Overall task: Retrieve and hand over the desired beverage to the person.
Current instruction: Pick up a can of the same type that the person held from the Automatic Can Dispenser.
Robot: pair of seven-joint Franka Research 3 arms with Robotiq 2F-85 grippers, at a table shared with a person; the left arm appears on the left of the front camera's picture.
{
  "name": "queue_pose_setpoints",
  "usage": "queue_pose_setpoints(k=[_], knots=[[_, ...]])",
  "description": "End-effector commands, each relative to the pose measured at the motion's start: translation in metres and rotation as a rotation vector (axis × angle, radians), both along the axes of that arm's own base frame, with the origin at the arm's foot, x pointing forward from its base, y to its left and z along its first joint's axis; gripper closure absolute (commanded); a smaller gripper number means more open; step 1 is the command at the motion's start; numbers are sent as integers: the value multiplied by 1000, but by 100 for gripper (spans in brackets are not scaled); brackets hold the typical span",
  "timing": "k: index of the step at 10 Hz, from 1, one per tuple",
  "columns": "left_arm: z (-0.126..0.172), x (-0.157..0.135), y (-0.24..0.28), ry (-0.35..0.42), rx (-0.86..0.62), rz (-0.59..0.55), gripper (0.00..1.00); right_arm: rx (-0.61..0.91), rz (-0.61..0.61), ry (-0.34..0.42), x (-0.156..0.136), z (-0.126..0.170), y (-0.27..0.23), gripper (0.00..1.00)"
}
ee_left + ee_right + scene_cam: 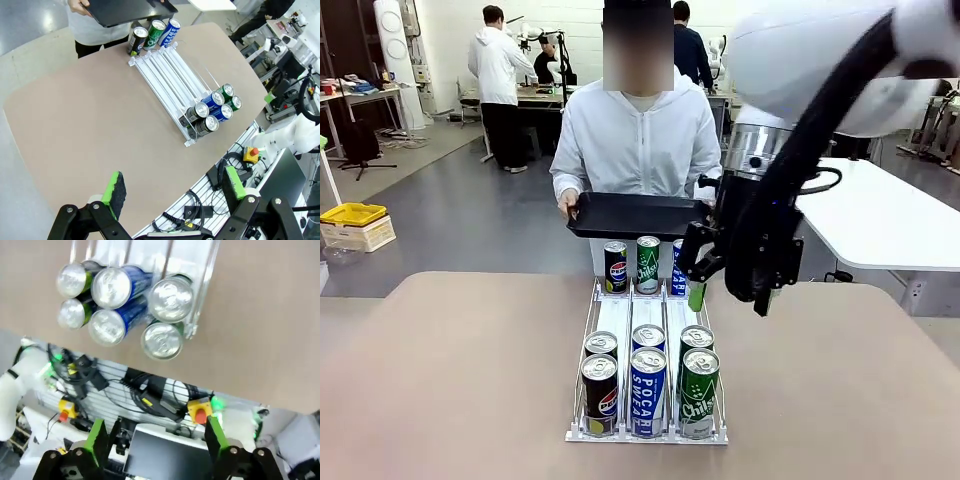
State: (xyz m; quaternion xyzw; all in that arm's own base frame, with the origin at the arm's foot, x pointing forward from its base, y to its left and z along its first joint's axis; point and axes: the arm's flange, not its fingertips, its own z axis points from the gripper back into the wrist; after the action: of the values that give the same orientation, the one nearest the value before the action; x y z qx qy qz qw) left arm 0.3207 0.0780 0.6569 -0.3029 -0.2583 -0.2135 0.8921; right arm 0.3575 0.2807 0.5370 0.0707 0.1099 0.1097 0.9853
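The person [638,135] in a white hooded jacket stands at the table's far side, holding a black tray [635,215] over the edge. A white lane rack [616,315] lies along the table's middle. Three cans stand at its far end: Pepsi [615,267], green Chilsung [648,263] and a blue can [677,268]. Six more stand at the near end: Pepsi [600,392], Pocari Sweat [647,388], Chilsung [698,388]. My right gripper [730,295] hangs open above the rack's far right side, its camera looking at the near cans [117,285]. My left gripper [174,189] is open, high over the table's near edge.
Three other people stand at benches [495,65] behind. A yellow bin [353,214] sits on the floor at left, and a white table [880,215] stands at right. Cables and a red stop button [200,415] lie below the table's near edge.
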Motion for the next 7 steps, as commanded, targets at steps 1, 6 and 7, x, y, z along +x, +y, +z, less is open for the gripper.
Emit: queue_pose_setpoints(k=[1,6,7], knots=[[1,0,2,-13,-13,-21,0,-117,-77,-31,22,-8,4,0],[1,0,2,-13,-13,-21,0,-119,-103,-75,30,-17,0,0],[1,0,2,-13,-13,-21,0,-119,-103,-75,30,-17,0,0]])
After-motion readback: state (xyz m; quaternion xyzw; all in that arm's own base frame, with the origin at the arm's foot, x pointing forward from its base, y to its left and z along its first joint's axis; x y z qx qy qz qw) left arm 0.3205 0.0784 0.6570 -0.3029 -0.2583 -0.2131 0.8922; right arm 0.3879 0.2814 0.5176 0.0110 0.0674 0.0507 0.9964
